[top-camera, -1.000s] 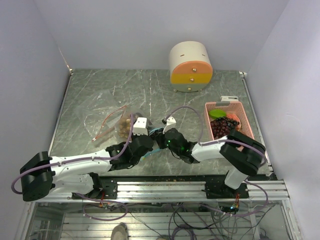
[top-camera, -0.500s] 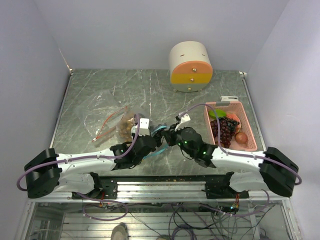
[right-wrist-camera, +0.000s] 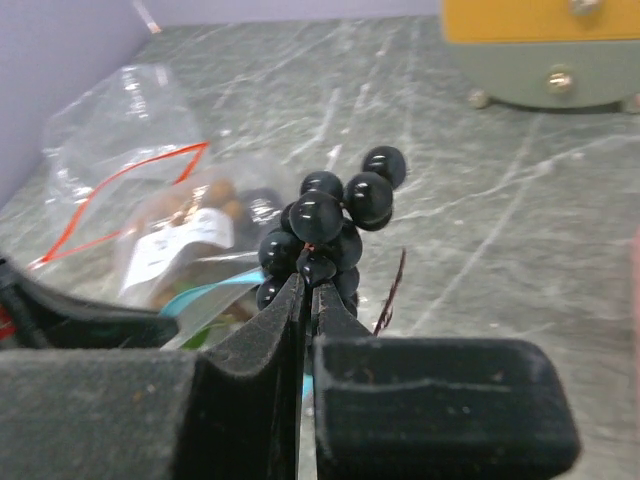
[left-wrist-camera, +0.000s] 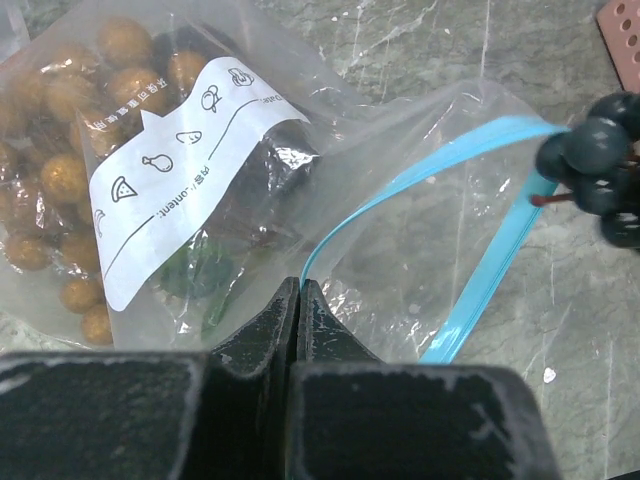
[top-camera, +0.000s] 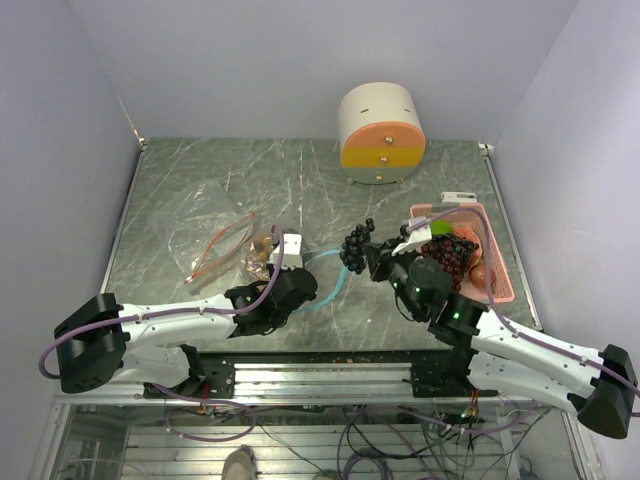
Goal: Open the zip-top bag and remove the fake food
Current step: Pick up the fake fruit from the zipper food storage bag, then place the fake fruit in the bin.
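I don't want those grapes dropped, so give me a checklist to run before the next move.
1. Right pincer shut on the dark grape bunch: ok.
2. Bunch hanging clear of the zip-top bag: ok.
3. Left pincer clamped on the bag's blue zip strip: ok.
4. Free space in the pink basket: cannot tell, the arm hides part.
5. Bag emptied: not ok, tan grapes and a green piece inside.

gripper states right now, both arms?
Left gripper: closed, pinching the bag.
Right gripper: closed, holding the dark grape bunch.
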Tool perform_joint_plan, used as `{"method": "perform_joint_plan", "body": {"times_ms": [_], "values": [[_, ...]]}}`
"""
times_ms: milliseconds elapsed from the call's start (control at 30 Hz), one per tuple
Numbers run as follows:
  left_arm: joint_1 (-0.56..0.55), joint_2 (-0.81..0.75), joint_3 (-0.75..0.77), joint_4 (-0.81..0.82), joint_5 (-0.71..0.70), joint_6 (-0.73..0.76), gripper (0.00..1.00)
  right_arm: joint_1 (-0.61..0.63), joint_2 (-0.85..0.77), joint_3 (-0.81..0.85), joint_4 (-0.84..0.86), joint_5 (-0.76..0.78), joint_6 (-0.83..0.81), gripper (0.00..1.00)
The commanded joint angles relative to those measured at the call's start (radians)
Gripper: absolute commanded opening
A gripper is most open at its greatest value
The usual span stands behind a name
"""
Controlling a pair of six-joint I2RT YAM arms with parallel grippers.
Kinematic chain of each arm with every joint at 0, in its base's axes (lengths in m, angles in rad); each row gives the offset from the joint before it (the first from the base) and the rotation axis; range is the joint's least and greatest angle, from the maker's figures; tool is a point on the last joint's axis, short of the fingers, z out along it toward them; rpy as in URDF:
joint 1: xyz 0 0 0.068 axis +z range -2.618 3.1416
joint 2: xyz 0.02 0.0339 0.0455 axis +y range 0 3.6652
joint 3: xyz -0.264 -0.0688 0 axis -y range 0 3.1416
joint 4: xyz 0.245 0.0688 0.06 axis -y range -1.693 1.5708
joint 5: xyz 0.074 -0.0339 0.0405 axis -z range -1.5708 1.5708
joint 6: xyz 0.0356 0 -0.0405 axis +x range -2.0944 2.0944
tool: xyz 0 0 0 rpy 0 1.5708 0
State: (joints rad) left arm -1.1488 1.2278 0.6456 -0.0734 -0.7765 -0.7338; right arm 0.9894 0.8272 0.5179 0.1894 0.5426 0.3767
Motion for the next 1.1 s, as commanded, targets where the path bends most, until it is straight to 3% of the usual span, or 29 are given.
{"method": "perform_joint_plan", "body": {"times_ms": [0,67,400,633,767,1067], "values": [[0.004,-0.004,0.016,0.015,-0.008,-0.011,0.07,-0.056,0.021,0.082,-0.135,0.168,-0.062,0.00],[0.003,-0.007,0.013,0.014,-0.009,-0.014,0.07,-0.115,0.046,0.114,-0.185,0.195,-0.059,0.00],[0.005,-0.005,0.009,0.024,-0.002,-0.001,0.07,-0.634,0.227,0.239,-0.198,0.133,-0.078,0.00],[0.007,-0.023,-0.003,0.019,-0.002,0.004,0.07,-0.817,0.354,0.248,-0.194,0.033,-0.021,0.00],[0.009,-0.033,-0.013,0.035,0.008,0.009,0.07,-0.841,0.383,0.217,-0.171,-0.015,0.005,0.00],[0.009,-0.040,-0.022,0.034,0.013,0.013,0.07,-0.842,0.355,0.195,-0.208,-0.035,0.041,0.46]]}}
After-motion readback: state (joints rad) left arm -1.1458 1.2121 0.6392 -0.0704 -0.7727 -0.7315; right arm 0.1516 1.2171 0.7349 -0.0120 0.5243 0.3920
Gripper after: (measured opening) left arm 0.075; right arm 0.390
